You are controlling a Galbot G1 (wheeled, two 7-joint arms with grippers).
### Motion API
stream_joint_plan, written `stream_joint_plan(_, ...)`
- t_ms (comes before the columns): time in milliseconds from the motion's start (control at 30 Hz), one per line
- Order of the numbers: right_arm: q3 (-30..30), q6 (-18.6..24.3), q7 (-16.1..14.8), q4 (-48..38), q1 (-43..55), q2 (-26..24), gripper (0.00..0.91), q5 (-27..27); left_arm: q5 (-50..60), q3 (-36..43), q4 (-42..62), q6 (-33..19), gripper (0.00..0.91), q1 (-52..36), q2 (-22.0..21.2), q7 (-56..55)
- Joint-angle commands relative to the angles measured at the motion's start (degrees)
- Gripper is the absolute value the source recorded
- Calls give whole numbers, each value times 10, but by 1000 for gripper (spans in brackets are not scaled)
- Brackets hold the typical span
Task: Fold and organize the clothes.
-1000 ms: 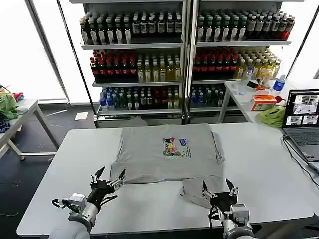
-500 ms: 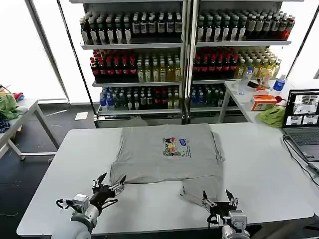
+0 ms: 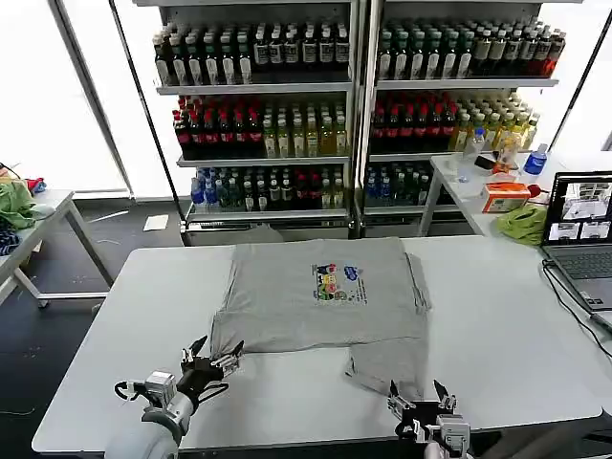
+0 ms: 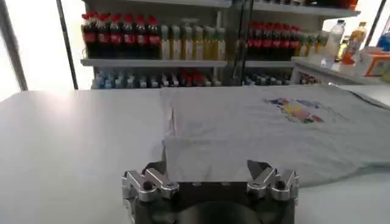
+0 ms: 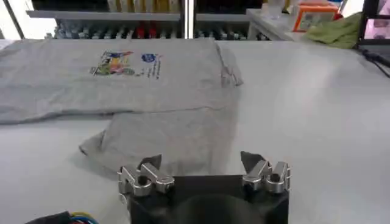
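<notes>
Your left gripper and right gripper have both come down toward the table's near edge, fingers open and empty. The grey T-shirt lies flat just beyond both fingertips, one flap trailing toward the right fingers. Fold unfinished; expect a regrasp.

Grey short-sleeved cotton T-shirt, centre of the head view: uniform heather grey with a small multicoloured chest print in red, yellow, green, pink and blue. Flat white surface: plain, no pattern. Left tool and right tool, lower edge: black bodies with silver metal fingers. Crumpled bright green cloth, right edge: solid green.
</notes>
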Motion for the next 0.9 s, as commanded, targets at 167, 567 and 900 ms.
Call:
stream_joint_plan(167,-1,1,1,-5,-2,2,907,-1,-3,1,20,-3,907,-2,-6,1)
stream_joint_plan(567,-11,12,-9,-19,-6,3,0,-12,-8,-1,24,-3,10,2,-1,1)
stream_joint_plan(900,-13,23,-9,-22,-7,4,0,-20,-7,5,17,3,10,12,0,0)
